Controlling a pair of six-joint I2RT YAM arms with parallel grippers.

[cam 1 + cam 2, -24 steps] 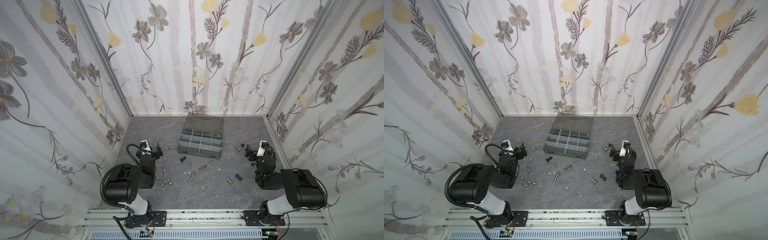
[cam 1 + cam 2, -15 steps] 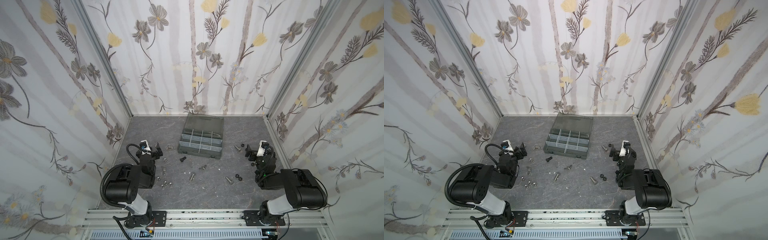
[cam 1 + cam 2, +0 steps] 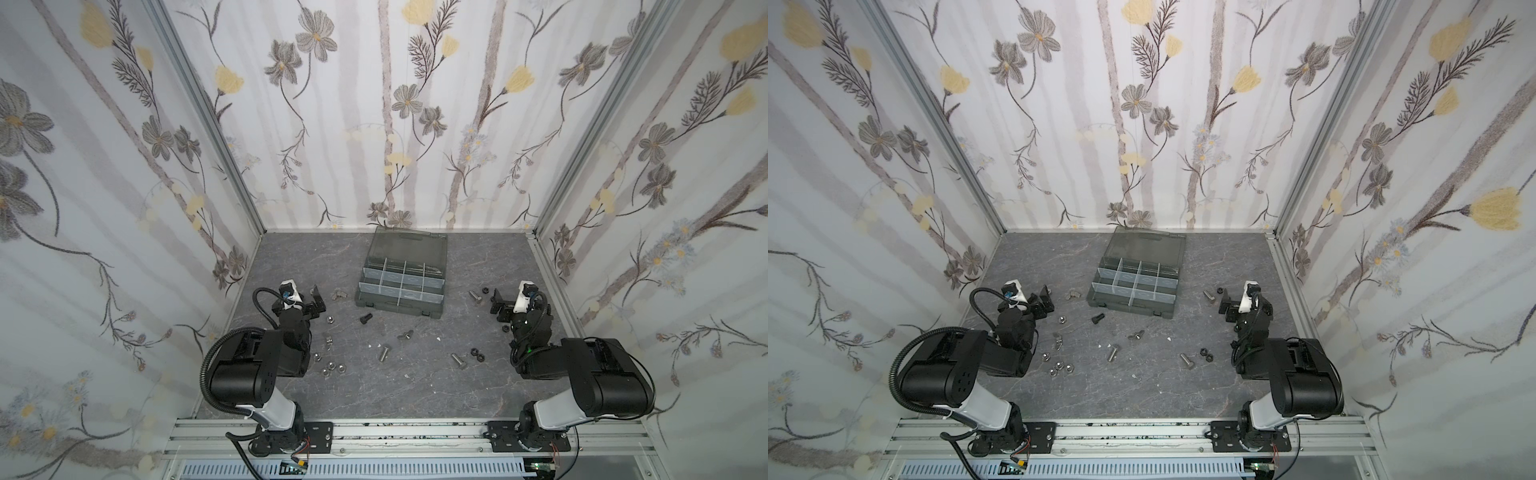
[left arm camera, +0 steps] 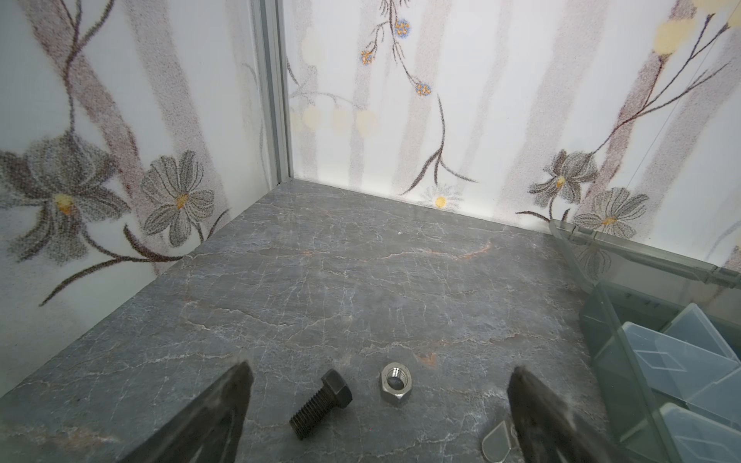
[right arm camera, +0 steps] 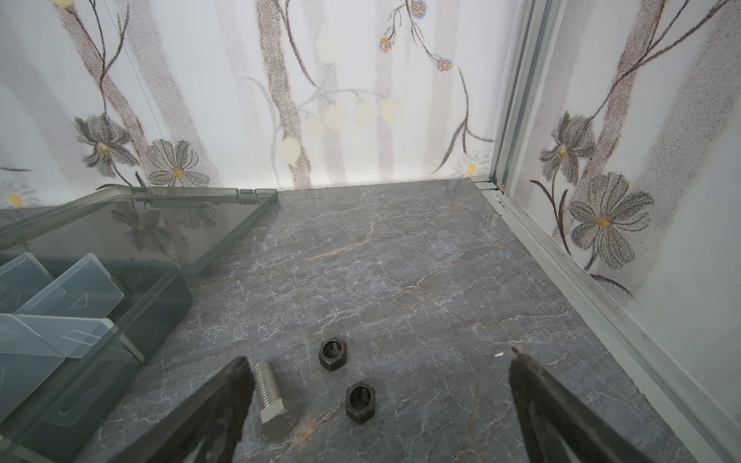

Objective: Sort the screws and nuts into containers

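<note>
Grey case (image 3: 395,305) is seen open and empty at the back, left gripper (image 3: 318,300) and right gripper (image 3: 498,305) are held spread with nothing pinched, screws (image 3: 382,353) and nuts (image 3: 331,365) are scattered around it: sorting is judged unstarted, a first low pinch is needed.

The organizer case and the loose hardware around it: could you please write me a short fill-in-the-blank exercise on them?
1. The organizer case stands with its lid ___.
2. In the left wrist view, the bolt beside the silver hex nut is ___.
3. In the right wrist view, ___ black hex nuts lie by the silver bolt.
4. The left gripper and right gripper both hold ___.
Missing words: open; black; two; nothing.
</note>
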